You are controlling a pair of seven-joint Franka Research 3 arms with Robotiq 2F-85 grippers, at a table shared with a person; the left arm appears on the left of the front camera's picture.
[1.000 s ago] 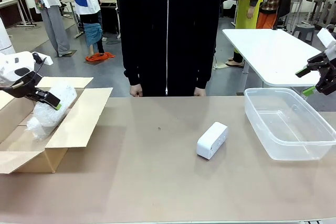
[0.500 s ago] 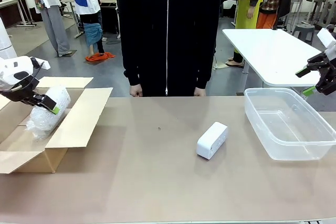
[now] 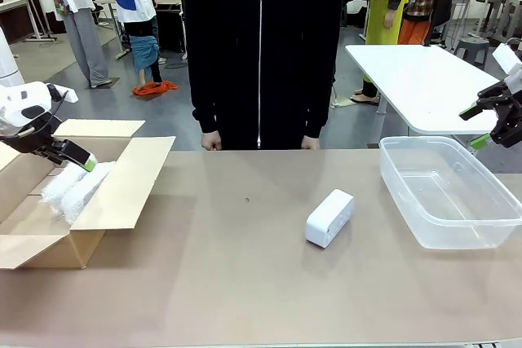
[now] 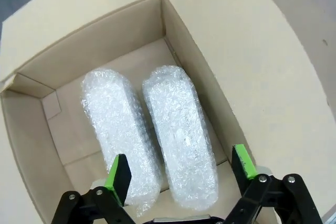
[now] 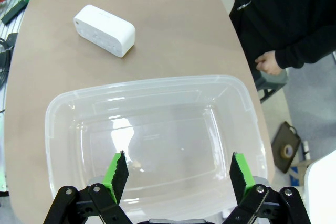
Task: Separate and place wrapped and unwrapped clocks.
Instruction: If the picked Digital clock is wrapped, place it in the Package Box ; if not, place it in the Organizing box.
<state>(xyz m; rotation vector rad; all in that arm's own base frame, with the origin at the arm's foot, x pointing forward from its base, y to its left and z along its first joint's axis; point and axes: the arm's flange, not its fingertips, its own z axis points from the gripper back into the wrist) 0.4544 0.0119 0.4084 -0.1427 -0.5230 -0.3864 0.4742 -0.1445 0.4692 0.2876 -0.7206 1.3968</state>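
Note:
Two wrapped clocks in bubble wrap lie side by side on the floor of the cardboard box (image 4: 220,66): one (image 4: 181,129) nearer the right wall, the other (image 4: 118,137) beside it. In the front view a wrapped bundle (image 3: 75,187) shows inside the box (image 3: 122,185). My left gripper (image 4: 181,169) (image 3: 65,152) hangs open above them, holding nothing. The unwrapped clock (image 3: 330,217) (image 5: 104,30), a smooth white block, lies on the table's middle. My right gripper (image 5: 178,174) (image 3: 489,124) hovers open over the clear plastic bin (image 3: 449,193) (image 5: 68,108).
A person in black stands at the far edge, hands (image 3: 212,142) at the table's rim. The box's flaps are spread open at the left. The bin is empty. Only the unwrapped clock lies on the tabletop (image 3: 245,283) between box and bin.
My left gripper opened and let go of the wrapped bundle, which dropped from leaning on the box wall down into the box. The right arm has stayed still.

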